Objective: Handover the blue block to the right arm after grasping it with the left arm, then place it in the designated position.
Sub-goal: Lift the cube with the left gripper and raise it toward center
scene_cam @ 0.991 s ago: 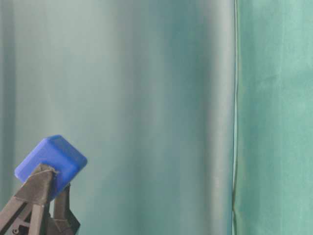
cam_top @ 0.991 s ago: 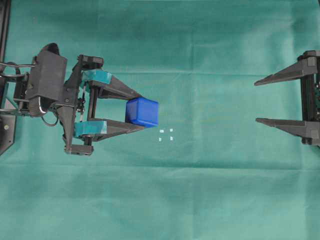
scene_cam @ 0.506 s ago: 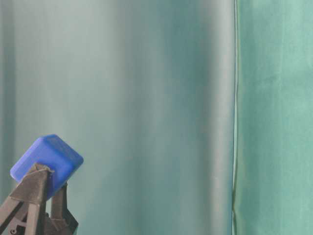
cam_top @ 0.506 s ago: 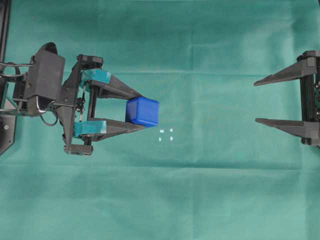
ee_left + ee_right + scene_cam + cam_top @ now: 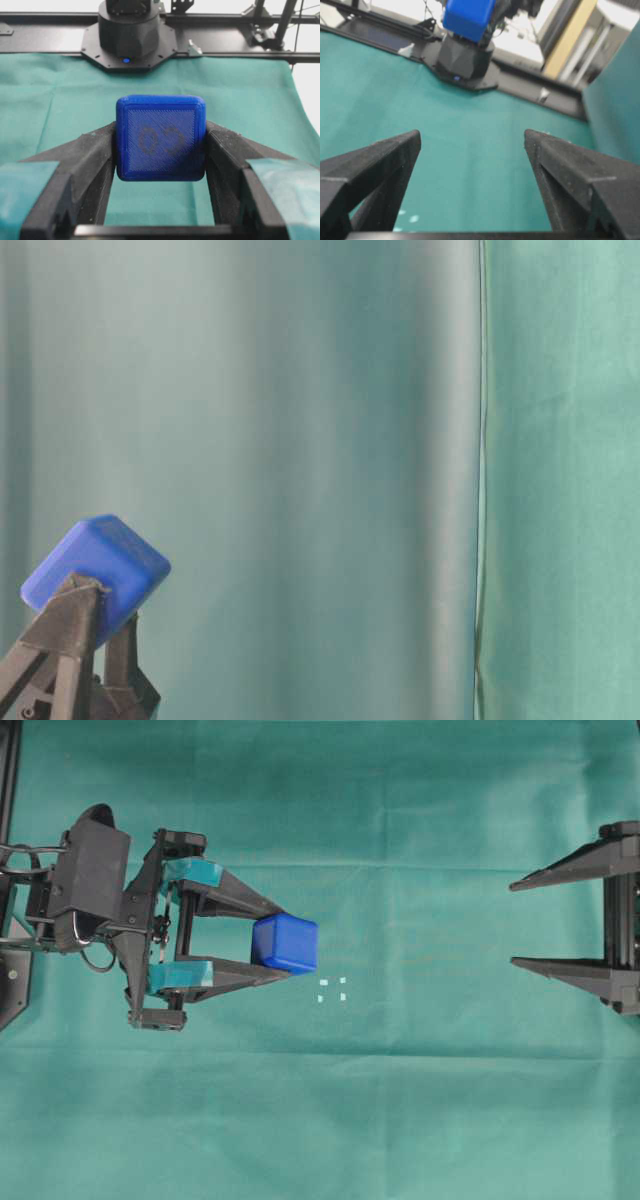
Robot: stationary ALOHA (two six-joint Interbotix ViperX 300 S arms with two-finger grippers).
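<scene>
Little has changed in the last second: the small bright blue cube point(image 5: 285, 943) stays clamped between the teal-padded fingertips of the black left gripper point(image 5: 283, 941), raised above the green cloth point(image 5: 400, 1100) near the white-dotted square point(image 5: 333, 990). At the right edge, the all-black right gripper point(image 5: 513, 922) has rolled slightly, jaws wide apart and holding nothing.

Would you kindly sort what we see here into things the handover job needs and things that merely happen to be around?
Needed for the job:
- blue block, clamped in the left claw
- right claw, open, well apart from the block
- white dots marking the designated position

Merely around:
- green cloth
- black frame rail
</scene>
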